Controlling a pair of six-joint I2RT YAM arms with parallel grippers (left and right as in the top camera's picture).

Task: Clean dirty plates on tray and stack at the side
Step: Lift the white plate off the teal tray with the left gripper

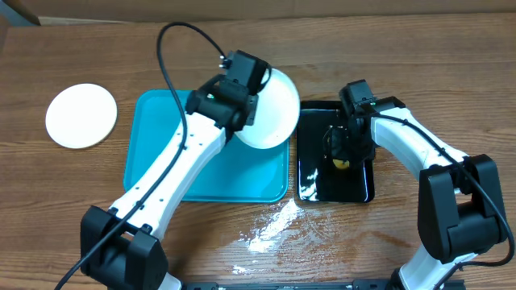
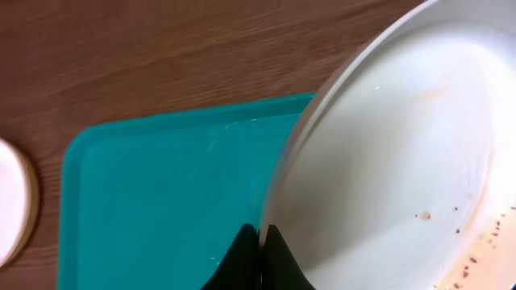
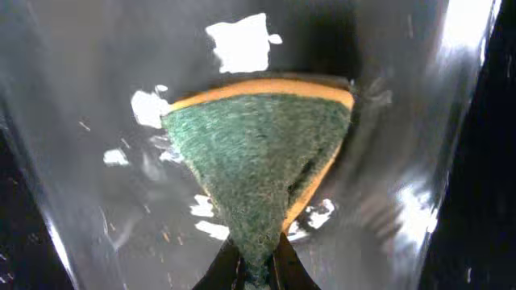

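My left gripper (image 1: 251, 101) is shut on the rim of a white plate (image 1: 272, 111) and holds it tilted above the right edge of the turquoise tray (image 1: 161, 153). In the left wrist view its fingertips (image 2: 262, 238) pinch the rim of this plate (image 2: 403, 145), which carries small brown specks at the lower right. A second white plate (image 1: 81, 115) lies flat on the table left of the tray. My right gripper (image 1: 343, 151) is shut on a green and yellow sponge (image 3: 258, 153), held over the wet black tray (image 3: 72, 161).
The glossy black tray (image 1: 316, 181) lies right of the turquoise tray, not quite touching it. A patch of spilled water (image 1: 270, 229) shines on the wooden table in front of both trays. The turquoise tray's floor (image 2: 161, 201) is bare.
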